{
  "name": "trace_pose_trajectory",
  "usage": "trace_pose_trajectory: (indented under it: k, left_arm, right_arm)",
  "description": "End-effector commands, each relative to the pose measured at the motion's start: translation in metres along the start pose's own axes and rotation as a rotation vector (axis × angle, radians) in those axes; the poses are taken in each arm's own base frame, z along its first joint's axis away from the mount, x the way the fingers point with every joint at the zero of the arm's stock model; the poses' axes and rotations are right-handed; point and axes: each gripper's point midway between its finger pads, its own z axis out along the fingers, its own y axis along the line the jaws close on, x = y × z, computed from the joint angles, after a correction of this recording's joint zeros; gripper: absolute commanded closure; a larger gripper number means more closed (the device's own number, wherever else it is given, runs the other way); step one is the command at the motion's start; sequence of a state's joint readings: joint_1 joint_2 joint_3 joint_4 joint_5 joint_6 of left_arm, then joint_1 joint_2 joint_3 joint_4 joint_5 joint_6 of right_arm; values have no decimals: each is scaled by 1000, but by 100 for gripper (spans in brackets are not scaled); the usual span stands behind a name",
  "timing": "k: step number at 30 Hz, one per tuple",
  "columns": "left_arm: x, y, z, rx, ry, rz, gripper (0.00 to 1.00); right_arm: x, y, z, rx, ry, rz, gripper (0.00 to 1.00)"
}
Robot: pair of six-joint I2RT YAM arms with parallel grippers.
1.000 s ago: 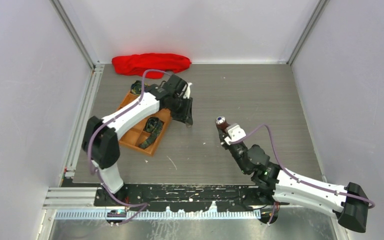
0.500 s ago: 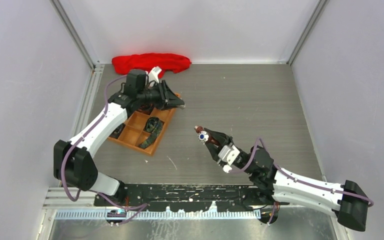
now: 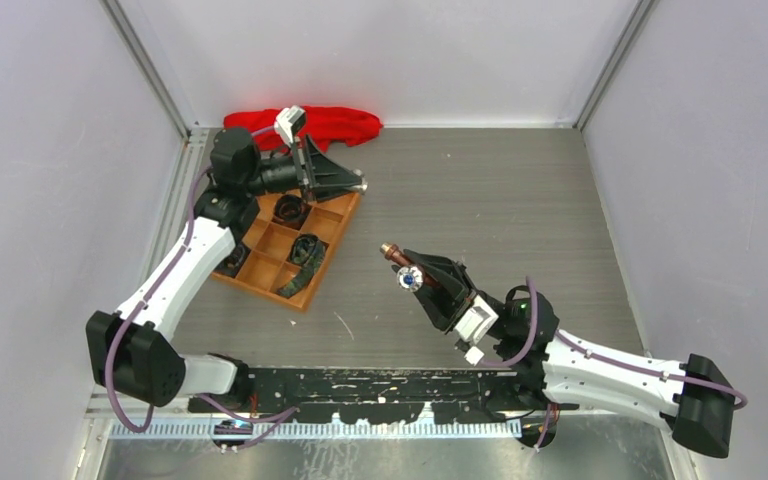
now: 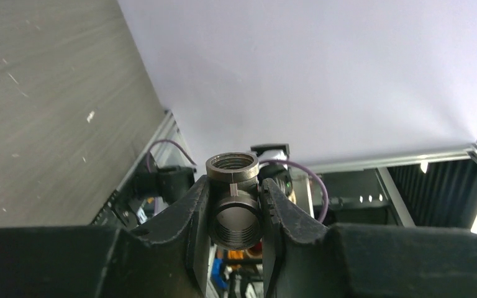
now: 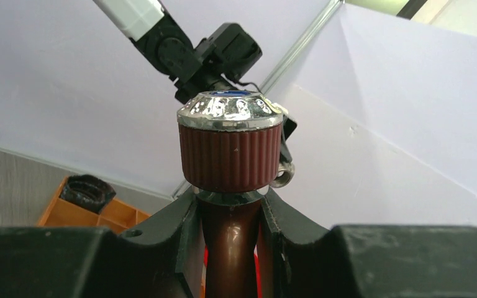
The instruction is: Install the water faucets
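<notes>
Gripping a small grey threaded tee fitting with the left end effector, up in the air over the far corner of an orange compartment tray at the back left of the bench. Pinched between the two dark fingers across its lower collar in the left wrist view, with one threaded mouth facing the camera and a second opening past the fingertips. Pointing to the right in the overhead view, toward the other arm. Clamping a reddish-brown faucet with the right end effector, held off the bench near its middle, well apart from the fitting and aimed toward the back left. Squeezed by the stem just below a ribbed brown knob with a shiny silvery cap, seen from the right wrist, with the left arm in the background behind that cap. Marked with a small blue spot on the cap in the overhead view, and showing a short copper-coloured pipe end beyond the fingertips. Lying in several tray compartments: dark coiled straps. Bunched against the back wall just behind the tray: a red cloth.
</notes>
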State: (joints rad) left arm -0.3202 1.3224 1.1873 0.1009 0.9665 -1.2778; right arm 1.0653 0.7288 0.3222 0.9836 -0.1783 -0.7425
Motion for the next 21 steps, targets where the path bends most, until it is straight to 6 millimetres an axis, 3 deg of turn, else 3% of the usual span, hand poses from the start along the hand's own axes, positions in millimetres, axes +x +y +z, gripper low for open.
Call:
trace_pose_trajectory:
  k: [1, 10, 15, 16, 21]
  left_arm:
    - [23, -27, -12, 55, 128, -16, 100]
    - [45, -43, -26, 98, 253, -70, 100]
    - [57, -43, -32, 112, 319, -119, 100]
    - [63, -52, -38, 125, 327, -101, 100]
    - [77, -62, -49, 138, 376, -97, 100]
  right_arm:
    - [-48, -32, 12, 76, -170, -41, 100]
    - [-49, -29, 24, 44, -199, -58, 100]
    - [-32, -20, 30, 8, -148, -103, 100]
    - [-32, -17, 30, -8, -145, -111, 100]
    - [-30, -13, 35, -61, -130, -161, 100]
